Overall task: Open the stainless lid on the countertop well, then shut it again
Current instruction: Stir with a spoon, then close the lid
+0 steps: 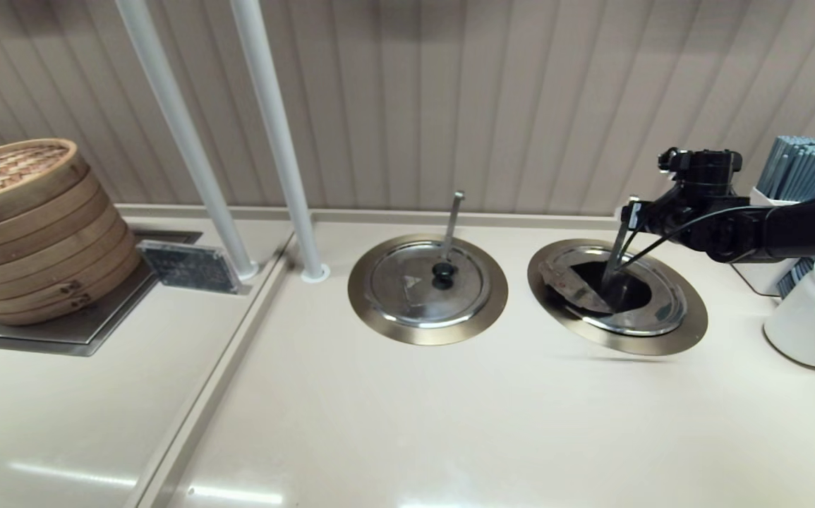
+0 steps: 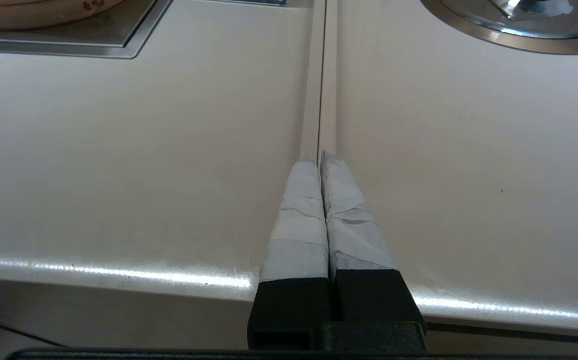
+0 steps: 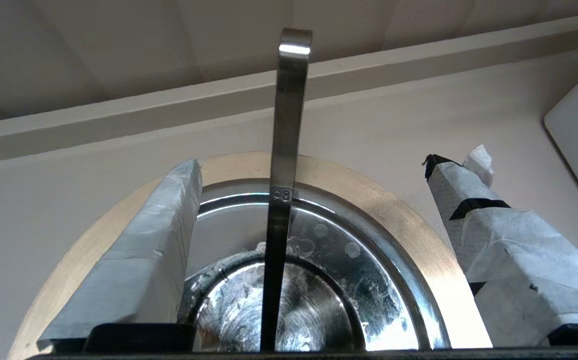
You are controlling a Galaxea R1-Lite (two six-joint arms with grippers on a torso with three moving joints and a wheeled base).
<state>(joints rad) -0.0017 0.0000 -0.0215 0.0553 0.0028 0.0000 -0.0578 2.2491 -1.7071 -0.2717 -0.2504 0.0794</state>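
The countertop well (image 1: 686, 331) is the right-hand one, with a wide bronze rim. Its stainless lid (image 1: 650, 314) stands open: the wedge panel (image 1: 571, 284) is folded back to the left and the dark cavity (image 1: 626, 293) shows. No black knob is visible. A steel ladle handle (image 1: 617, 254) rises out of the opening. My right gripper (image 1: 631, 212) hovers above the well's far side, open. In the right wrist view the handle (image 3: 286, 125) stands between the taped fingers (image 3: 143, 260) without touching them, above the rim (image 3: 394, 210). My left gripper (image 2: 321, 157) is shut, parked over the counter's front edge.
A twin well (image 1: 372, 310) with its lid closed, a black knob (image 1: 442, 271) and its own ladle sits to the left. Bamboo steamers (image 1: 26, 226) stand far left, two white poles (image 1: 273, 141) at the back. White containers (image 1: 809, 321) and grey-blue sticks (image 1: 809, 166) crowd the right edge.
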